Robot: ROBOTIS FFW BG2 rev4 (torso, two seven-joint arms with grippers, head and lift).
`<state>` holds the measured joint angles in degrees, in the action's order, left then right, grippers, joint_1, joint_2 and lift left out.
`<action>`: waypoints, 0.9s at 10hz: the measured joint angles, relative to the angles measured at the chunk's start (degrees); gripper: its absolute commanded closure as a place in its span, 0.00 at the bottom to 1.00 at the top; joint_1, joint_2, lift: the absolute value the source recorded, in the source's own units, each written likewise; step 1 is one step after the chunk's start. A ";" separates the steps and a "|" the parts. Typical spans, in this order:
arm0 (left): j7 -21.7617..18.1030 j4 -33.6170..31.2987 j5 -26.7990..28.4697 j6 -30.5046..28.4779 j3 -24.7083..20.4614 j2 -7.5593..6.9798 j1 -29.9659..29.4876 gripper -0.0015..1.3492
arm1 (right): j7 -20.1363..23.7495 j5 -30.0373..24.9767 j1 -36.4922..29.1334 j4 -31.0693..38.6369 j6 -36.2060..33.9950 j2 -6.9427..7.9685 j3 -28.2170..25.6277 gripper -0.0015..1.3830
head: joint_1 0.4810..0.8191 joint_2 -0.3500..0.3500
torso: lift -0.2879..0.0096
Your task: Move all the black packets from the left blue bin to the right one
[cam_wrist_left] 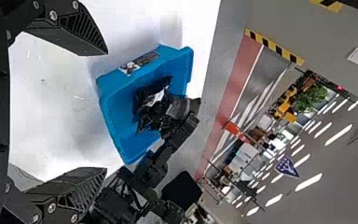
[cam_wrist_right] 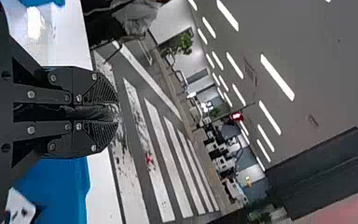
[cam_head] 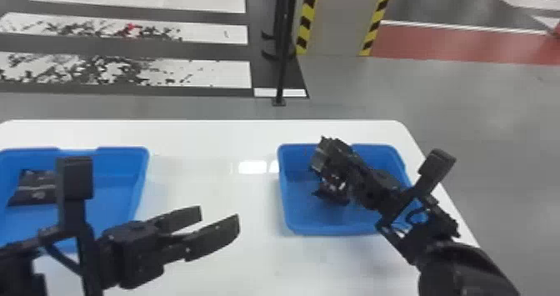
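Observation:
My left gripper point(cam_head: 220, 221) stands open at the right of the left blue bin point(cam_head: 143, 166), over the white table. A black packet point(cam_head: 35, 191) lies in that bin. My right gripper point(cam_head: 320, 159) is over the right blue bin point(cam_head: 293, 229), which holds dark packet material point(cam_head: 331, 193) just below the gripper. In the left wrist view my left gripper point(cam_wrist_left: 105, 112) has nothing between its fingers; beyond it are the right bin point(cam_wrist_left: 114, 123) and black packets point(cam_wrist_left: 151, 100). In the right wrist view my right gripper point(cam_wrist_right: 114, 113) is nearly shut, with nothing between its fingers.
Both bins stand on the white table point(cam_head: 216, 149), with a wide gap between them. A black pole point(cam_head: 283, 53) rises from the floor past the table's far edge. A striped pillar point(cam_head: 337, 20) stands beside it.

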<state>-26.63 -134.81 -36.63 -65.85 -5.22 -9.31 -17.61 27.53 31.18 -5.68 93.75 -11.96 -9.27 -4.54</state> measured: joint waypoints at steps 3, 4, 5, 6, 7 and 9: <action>0.00 -0.35 1.33 1.02 -4.33 0.17 -0.43 0.13 | -2.30 -7.14 0.31 -2.42 3.88 0.87 -2.85 0.16 | 0.63 0.25 | 0.50; 0.10 -0.39 2.59 0.30 -6.87 0.13 0.00 0.13 | -3.50 -8.56 -2.23 -0.09 6.15 1.47 -3.30 0.08 | 0.63 0.28 | 0.50; 0.37 -0.39 4.12 -0.82 -9.89 0.08 0.65 0.13 | -4.65 -10.62 -6.42 4.07 8.68 2.39 -4.11 0.08 | 0.63 0.32 | 0.50; 0.77 -0.16 6.02 -2.05 -12.75 -0.33 1.93 0.13 | -5.52 -12.14 -11.49 8.78 11.32 3.43 -4.78 0.08 | 0.63 0.37 | 0.50; 1.19 0.63 7.42 -4.02 -15.35 -1.20 3.71 0.13 | -6.29 -13.51 -16.72 13.64 13.52 4.33 -4.96 0.08 | 0.63 0.44 | 0.50; 2.35 2.55 8.30 -6.63 -20.32 -2.37 7.44 0.13 | -7.64 -15.93 -25.54 21.11 16.43 6.16 -4.95 0.08 | 0.63 0.53 | 0.50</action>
<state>-24.28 -132.26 -28.33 -72.48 -25.54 -11.68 -10.17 19.89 15.26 -31.23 114.86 4.48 -3.11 -9.49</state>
